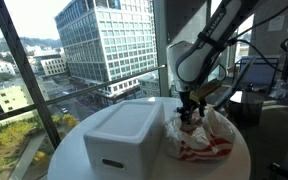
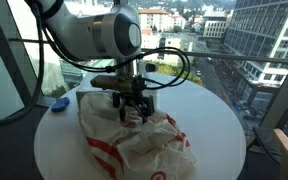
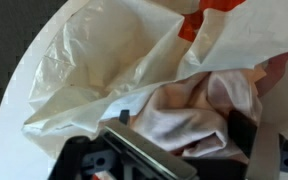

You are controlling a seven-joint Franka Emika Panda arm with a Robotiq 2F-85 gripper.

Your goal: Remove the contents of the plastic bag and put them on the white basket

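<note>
Plastic bag (image 2: 134, 150) gapes; gripper (image 2: 134, 114), jaws apart, should close low on the pink cloth (image 3: 194, 120), avoiding plastic.

Thin, crinkled, slightly glossy plastic bag (image 3: 94, 70); soft matt cloth (image 3: 189, 118) inside; smooth matt white basket (image 1: 124, 135); smooth white table (image 2: 219, 125).

One round white bench (image 1: 69, 150) carries one white basket (image 1: 124, 135) and one white plastic bag (image 1: 199, 140) with red print. One small blue object (image 2: 56, 101) lies on the bench in an exterior view. The wrist view shows one pinkish cloth (image 3: 184, 115) inside the bag; any further contents are hidden. There is one robot arm (image 2: 94, 35) with one claw (image 2: 134, 112).
</note>
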